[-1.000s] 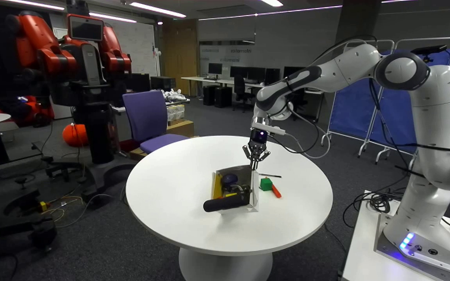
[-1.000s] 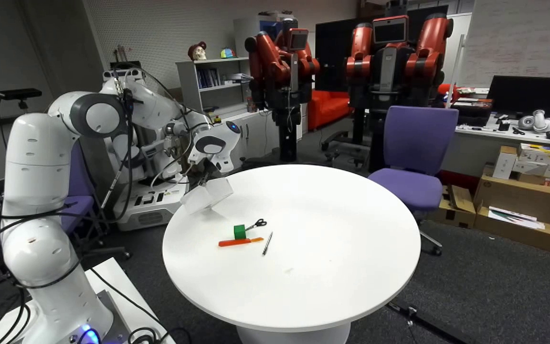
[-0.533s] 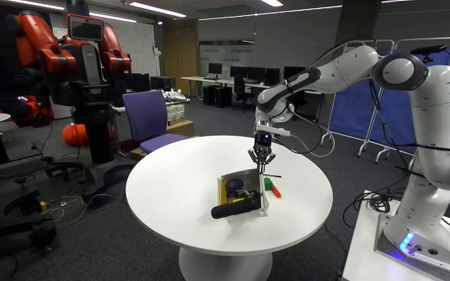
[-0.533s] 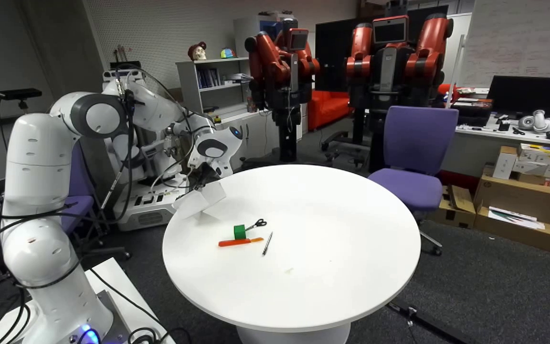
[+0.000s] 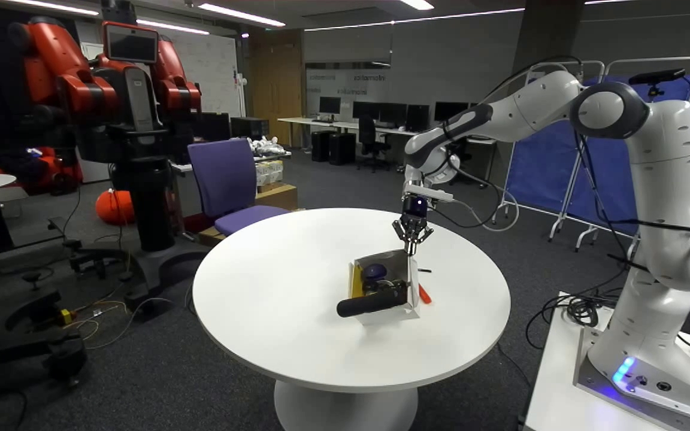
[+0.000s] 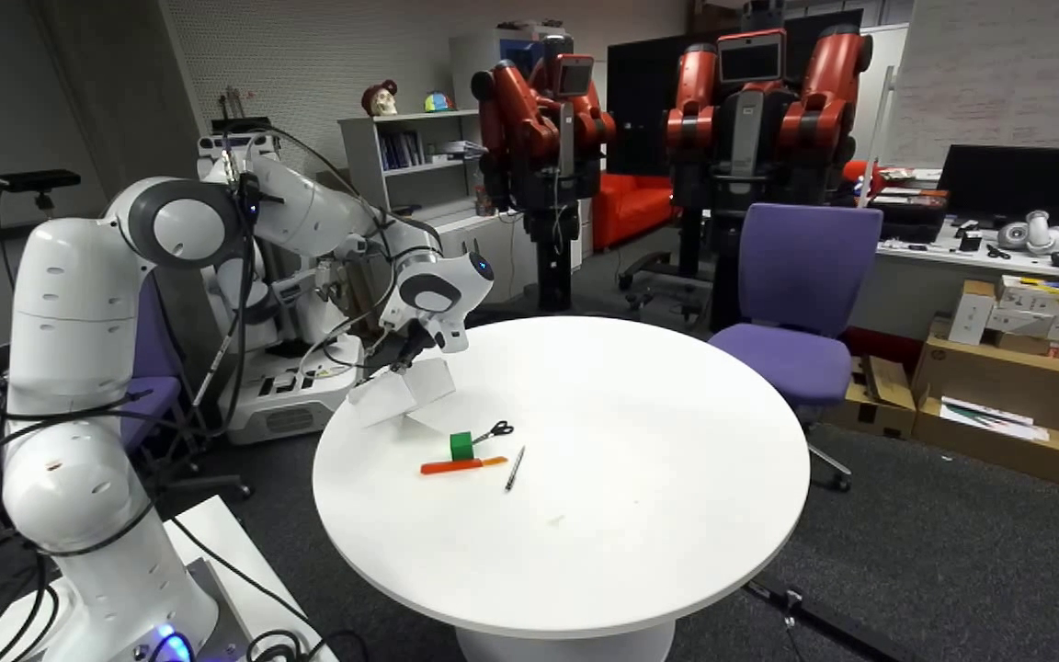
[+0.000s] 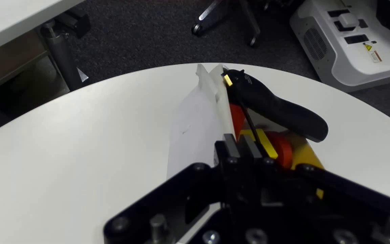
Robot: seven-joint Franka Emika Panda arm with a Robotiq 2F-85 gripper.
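Box (rim in grip) beneath the tool

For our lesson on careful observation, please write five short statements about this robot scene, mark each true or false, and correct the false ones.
1. The gripper is shut on the edge of the white box. True.
2. Everything inside the white box is black. False: a yellow object shows in the wrist view.
3. The scissors lie beside the green cube. True.
4. The green cube is inside the white box. False: it lies outside, on the table.
5. A long black object sticks out of the white box. True.
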